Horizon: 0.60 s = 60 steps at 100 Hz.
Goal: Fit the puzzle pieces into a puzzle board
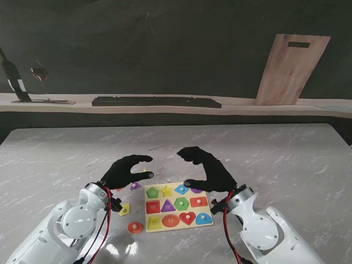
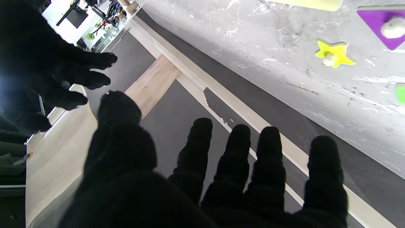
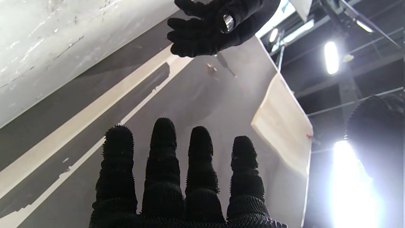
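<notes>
Both my left hand (image 1: 125,171) and right hand (image 1: 208,168) hover with fingers spread, empty, over the puzzle board (image 1: 177,205) at lower centre.

Both hands wear black gloves: the left hand (image 1: 125,170) and the right hand (image 1: 206,165). The table (image 1: 275,159) is grey marble with white veins. The puzzle board (image 1: 177,206) is pale yellow, with green, yellow, blue, red, purple and orange shapes. An orange round piece (image 1: 135,227) lies near-left, and a yellow star piece (image 2: 333,54) has a pale knob.
</notes>
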{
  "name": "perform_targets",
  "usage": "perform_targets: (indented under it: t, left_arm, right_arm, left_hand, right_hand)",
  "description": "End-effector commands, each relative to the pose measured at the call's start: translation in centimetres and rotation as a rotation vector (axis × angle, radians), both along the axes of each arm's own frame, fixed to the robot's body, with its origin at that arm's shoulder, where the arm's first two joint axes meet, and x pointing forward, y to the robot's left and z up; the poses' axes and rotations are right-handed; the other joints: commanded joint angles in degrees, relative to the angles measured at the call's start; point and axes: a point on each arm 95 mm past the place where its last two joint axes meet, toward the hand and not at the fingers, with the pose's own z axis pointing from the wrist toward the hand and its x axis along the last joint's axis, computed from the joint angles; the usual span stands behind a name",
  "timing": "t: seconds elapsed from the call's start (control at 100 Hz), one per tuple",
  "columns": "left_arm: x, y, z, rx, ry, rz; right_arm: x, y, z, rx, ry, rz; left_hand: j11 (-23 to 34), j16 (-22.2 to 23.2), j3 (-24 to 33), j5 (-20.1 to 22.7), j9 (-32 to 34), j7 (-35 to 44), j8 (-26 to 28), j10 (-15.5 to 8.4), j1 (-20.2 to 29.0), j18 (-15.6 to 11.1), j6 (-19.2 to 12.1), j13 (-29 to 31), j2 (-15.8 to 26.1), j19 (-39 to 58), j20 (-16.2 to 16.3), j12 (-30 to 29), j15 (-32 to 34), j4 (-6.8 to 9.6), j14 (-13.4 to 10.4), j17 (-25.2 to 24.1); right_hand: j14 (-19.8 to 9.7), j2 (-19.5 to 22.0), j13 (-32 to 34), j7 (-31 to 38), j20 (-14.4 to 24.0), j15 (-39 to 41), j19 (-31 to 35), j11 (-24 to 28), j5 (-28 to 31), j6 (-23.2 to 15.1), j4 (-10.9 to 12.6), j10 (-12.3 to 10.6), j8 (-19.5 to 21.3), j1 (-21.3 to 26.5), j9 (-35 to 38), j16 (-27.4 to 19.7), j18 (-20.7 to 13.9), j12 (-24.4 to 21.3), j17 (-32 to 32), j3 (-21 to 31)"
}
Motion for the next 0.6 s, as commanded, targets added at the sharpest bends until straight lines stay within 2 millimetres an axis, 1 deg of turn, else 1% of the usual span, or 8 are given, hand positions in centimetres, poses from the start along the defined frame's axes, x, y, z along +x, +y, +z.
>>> perform_targets:
  t: [0.0, 0.2, 0.38, 0.54, 0.55, 0.56, 0.57, 0.59]
  left_arm:
    - [0.2, -0.2, 0.3, 0.029, -0.006, -0.009]
    - [1.2, -0.3, 0.3, 0.182, -0.082, 0.051]
    - [2.7, 0.3, 0.7, 0.417, -0.111, 0.022]
    - [4.4, 0.4, 0.3, 0.576, -0.124, -0.007]
    - [4.6, 0.3, 0.2, 0.582, -0.123, -0.009]
    - [4.7, 0.3, 0.2, 0.587, -0.123, -0.01]
    - [4.8, 0.3, 0.1, 0.591, -0.122, -0.011]
    - [5.0, 0.2, 0.0, 0.601, -0.12, -0.012]
  right_arm:
    - [0.0, 0.1, -0.1, -0.009, 0.013, 0.012]
    - [0.1, -0.7, -0.1, -0.022, -0.001, -0.026]
    - [0.2, -0.8, 0.0, -0.036, -0.009, -0.047]
    - [0.6, -0.7, -0.2, -0.064, 0.001, -0.052]
    - [0.6, -0.7, -0.2, -0.064, 0.002, -0.052]
    - [0.6, -0.7, -0.2, -0.063, 0.003, -0.052]
    - [0.6, -0.6, -0.2, -0.063, 0.004, -0.052]
    - [0.7, -0.6, -0.3, -0.062, 0.006, -0.052]
  left_hand:
    - [-0.6, 0.4, 0.5, -2.8, -2.3, -1.2, 0.0, -1.8, 1.2, -10.4, -0.3, -0.1, -0.8, 1.3, 0.8, 0.3, 0.1, 2.46, -1.6, -0.1]
    - [1.9, 2.2, 0.9, -2.8, -2.3, -0.2, -0.4, -1.4, 3.4, -10.0, 2.1, 0.3, -2.1, 8.0, 5.6, 1.3, 3.3, 2.63, -1.4, 0.6]
    - [4.2, 3.4, 0.9, -2.6, -1.9, 1.4, -0.1, -1.6, 3.9, -10.5, 2.6, 0.5, -1.8, 10.9, 6.7, 2.4, 5.8, 2.58, -1.8, 0.9]
    - [7.6, 5.1, 2.4, -3.5, -1.3, 4.9, 0.9, -2.1, 6.4, -11.0, 2.6, 1.4, -4.5, 14.9, 7.6, 4.6, 9.4, 3.02, -2.4, 2.2]
    - [7.9, 5.3, 8.4, -3.8, -1.2, 5.9, 0.2, -2.1, 3.8, -11.0, 2.5, 1.6, -6.3, 15.8, 7.1, 5.1, 9.9, 2.89, -2.4, 2.2]
    - [8.6, 5.6, 17.2, -4.0, -1.3, 6.5, 0.6, -2.3, -0.2, -11.0, 2.6, 1.5, -8.6, 15.9, 7.1, 5.3, 10.4, 2.29, -2.4, 2.4]
    - [8.8, 5.7, 22.2, -4.1, -1.1, 6.6, 0.7, -2.3, -2.2, -11.1, 2.6, 1.7, -9.8, 16.4, 7.2, 5.4, 10.6, 1.86, -2.4, 2.4]
    - [9.2, 6.0, 26.9, -4.2, -1.0, 7.1, 0.9, -2.2, -3.6, -11.1, 2.7, 1.9, -11.1, 16.9, 7.4, 5.7, 11.2, 1.55, -2.4, 2.5]
  right_hand:
    - [-1.6, -0.4, 1.1, 0.7, 1.3, 1.1, 1.3, 0.5, 0.4, -0.3, 1.0, -1.7, 0.7, 1.1, 1.3, 1.1, -1.4, 0.7, 0.3, -0.1]
    - [-2.0, 1.6, 2.8, 1.3, 2.8, 2.7, 3.5, 1.2, 2.5, -1.5, 1.6, -1.7, 1.3, 2.1, 3.3, 2.5, -0.4, 1.0, 1.3, -2.1]
    - [-2.3, 2.9, 3.3, 1.6, 4.3, 4.0, 4.9, 1.5, 3.5, -2.1, 2.2, -1.9, 1.9, 3.1, 4.2, 3.6, 0.4, 1.2, 1.5, -4.2]
    - [-2.3, 4.0, 3.6, 1.4, 5.1, 4.1, 5.4, 1.3, 3.8, -2.3, 2.6, -2.0, 2.2, 3.5, 4.9, 3.9, 0.8, 1.2, 1.5, -5.8]
    - [-2.3, 4.0, 3.6, 1.4, 5.1, 4.1, 5.4, 1.2, 3.9, -2.4, 2.6, -2.1, 2.2, 3.5, 4.9, 3.9, 0.9, 1.1, 1.5, -5.9]
    - [-2.4, 4.1, 3.6, 1.4, 5.1, 4.1, 5.4, 1.2, 3.9, -2.4, 2.6, -2.1, 2.3, 3.5, 5.0, 4.0, 0.9, 1.1, 1.5, -5.9]
    - [-2.3, 4.1, 3.6, 1.4, 5.2, 4.1, 5.5, 1.2, 4.0, -2.4, 2.6, -2.1, 2.3, 3.5, 5.0, 4.0, 1.0, 1.1, 1.5, -5.9]
    - [-2.4, 4.2, 3.7, 1.5, 5.3, 4.2, 5.5, 1.2, 4.2, -2.4, 2.7, -2.1, 2.3, 3.5, 5.1, 4.0, 1.0, 1.1, 1.5, -6.0]
